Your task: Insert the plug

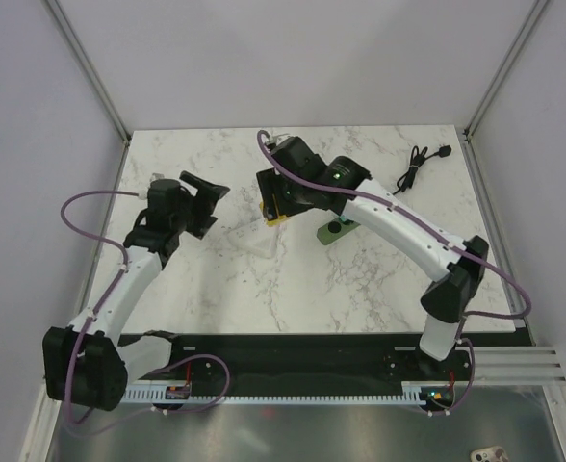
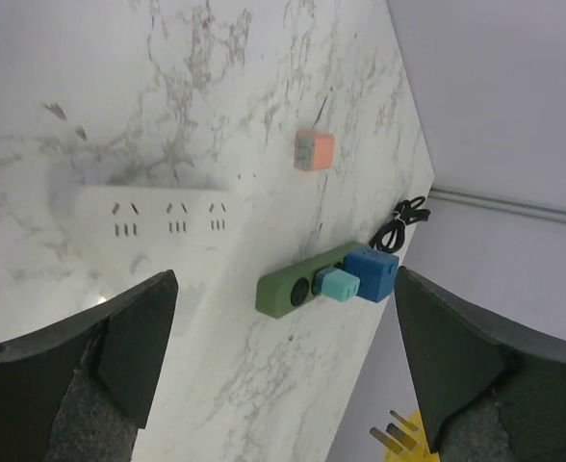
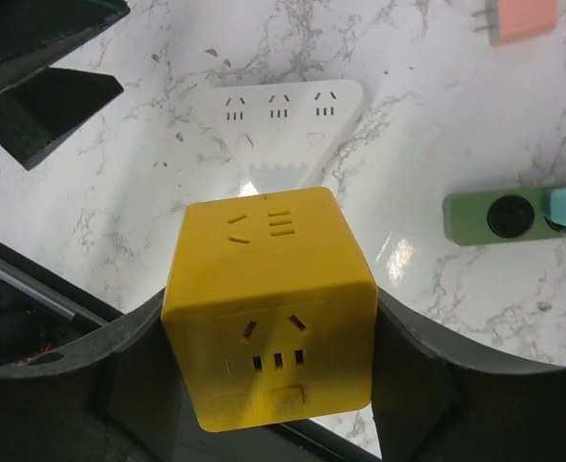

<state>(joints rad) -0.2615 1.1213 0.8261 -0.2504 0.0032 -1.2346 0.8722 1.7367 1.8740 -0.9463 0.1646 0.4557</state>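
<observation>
My right gripper (image 3: 270,318) is shut on a yellow cube plug adapter (image 3: 264,260), held above the table; in the top view the cube (image 1: 276,218) hangs over the far end of the white power strip (image 1: 254,237). The strip (image 3: 278,120) lies flat with three socket groups facing up. In the left wrist view the cube's metal prongs (image 2: 391,435) show at the bottom edge. My left gripper (image 1: 204,197) is open and empty, left of the white strip (image 2: 158,217).
A green power strip (image 1: 333,231) lies right of the white one, with a teal plug (image 2: 336,285) and a blue cube (image 2: 372,272) plugged in. A salmon plug (image 2: 314,150) lies farther back. A black cable (image 1: 418,166) is at the back right.
</observation>
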